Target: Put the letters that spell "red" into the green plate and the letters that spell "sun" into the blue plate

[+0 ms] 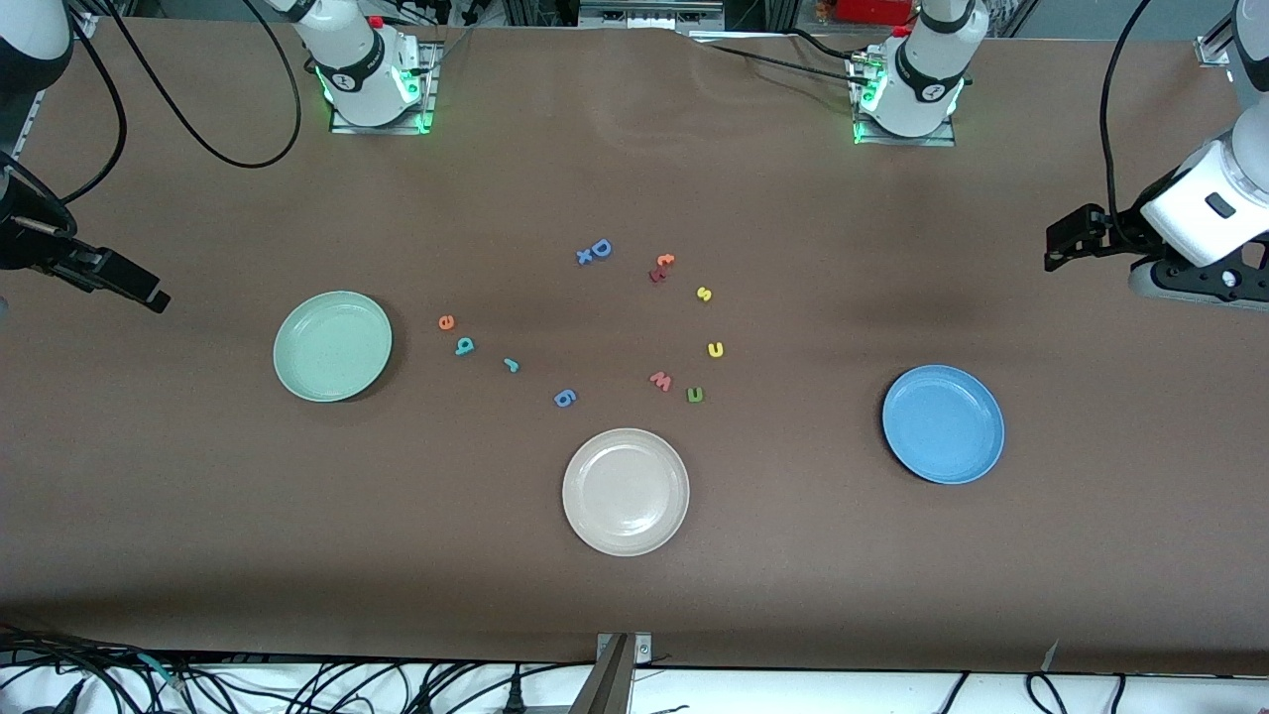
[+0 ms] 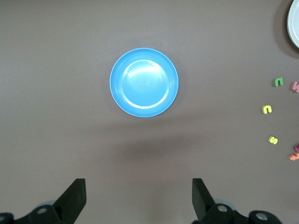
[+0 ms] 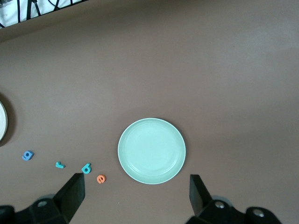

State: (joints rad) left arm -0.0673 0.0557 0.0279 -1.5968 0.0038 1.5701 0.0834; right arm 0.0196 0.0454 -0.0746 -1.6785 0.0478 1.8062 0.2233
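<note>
The green plate [image 1: 332, 345] lies bare toward the right arm's end, the blue plate [image 1: 943, 423] bare toward the left arm's end. Beside the green plate lie the orange "e" [image 1: 446, 321], teal "d" [image 1: 464, 346] and teal "r" [image 1: 512, 365]. The yellow "s" [image 1: 704, 294], yellow arch [image 1: 716, 349] and dark green arch [image 1: 695, 395] lie mid-table. My right gripper [image 3: 136, 179] hangs open and empty over bare table beside the green plate [image 3: 152, 150]. My left gripper [image 2: 138, 184] hangs open and empty over bare table beside the blue plate [image 2: 144, 82].
A beige-white plate [image 1: 626, 491] sits nearest the front camera, mid-table. A blue "g" [image 1: 564, 398], pink "w" [image 1: 660, 381], blue "D" [image 1: 598, 250] and an orange and a red letter [image 1: 661, 268] also lie among the letters.
</note>
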